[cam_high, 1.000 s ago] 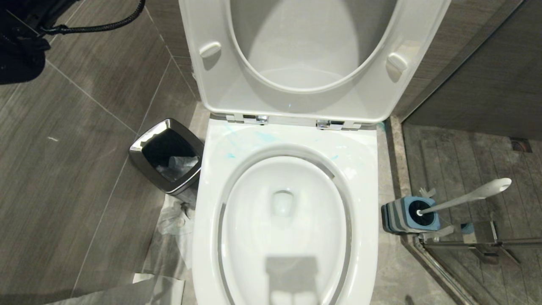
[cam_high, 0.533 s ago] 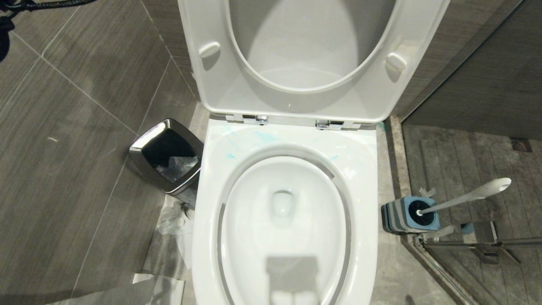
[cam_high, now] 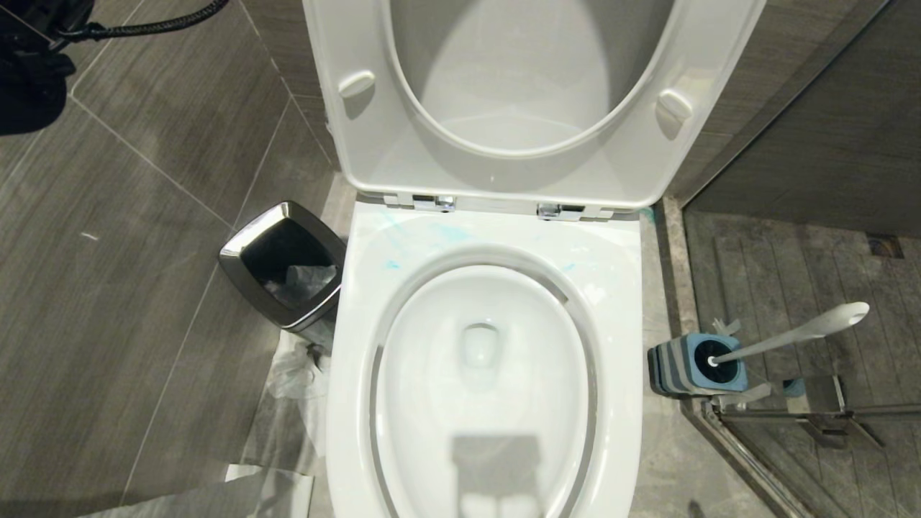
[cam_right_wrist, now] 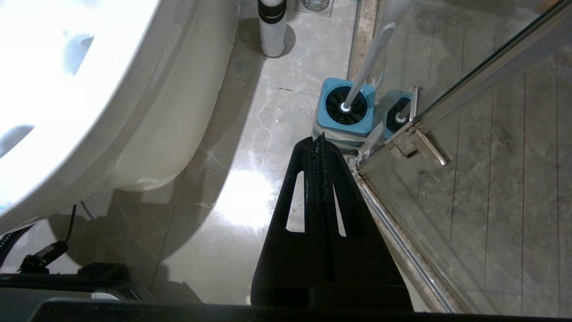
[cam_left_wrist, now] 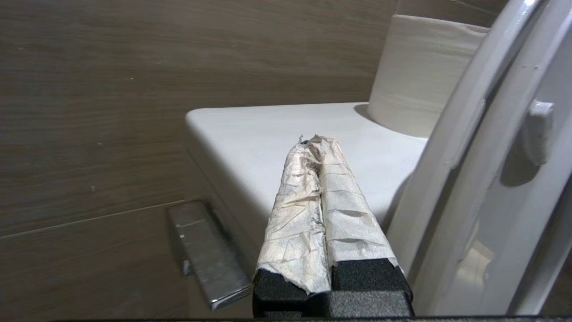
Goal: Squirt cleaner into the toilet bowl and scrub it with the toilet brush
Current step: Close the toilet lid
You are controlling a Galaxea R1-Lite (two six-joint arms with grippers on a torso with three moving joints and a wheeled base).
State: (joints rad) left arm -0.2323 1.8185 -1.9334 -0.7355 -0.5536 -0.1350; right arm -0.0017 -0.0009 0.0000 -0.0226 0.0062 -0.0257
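The toilet bowl (cam_high: 352, 345) stands with seat and lid raised. Thin turquoise smears of cleaner (cam_high: 450, 232) lie on the back of its rim. To its right on the floor, the toilet brush (cam_high: 799, 334) leans in its blue-and-grey holder (cam_high: 673, 367). My left gripper (cam_left_wrist: 313, 142) is shut and empty, its fingers wrapped in pale tape. It points at the cistern top beside the raised lid, and only that arm's dark bulk (cam_high: 32, 79) shows in the head view's far-left corner. My right gripper (cam_right_wrist: 319, 139) is shut and empty, high over the floor well back from the brush holder (cam_right_wrist: 346, 112).
A square steel bin (cam_high: 284, 262) with a black liner stands left of the bowl, with crumpled plastic sheet (cam_high: 288, 374) on the floor beside it. A glass shower door and its rail (cam_high: 813, 414) run close behind the holder. A toilet roll (cam_left_wrist: 420, 71) sits on the cistern (cam_left_wrist: 268, 129). A white bottle (cam_right_wrist: 272, 27) stands on the floor.
The left arm's dark bulk slid mostly out of the head view's top-left corner, then came back. The bowl, brush and bin have not moved.
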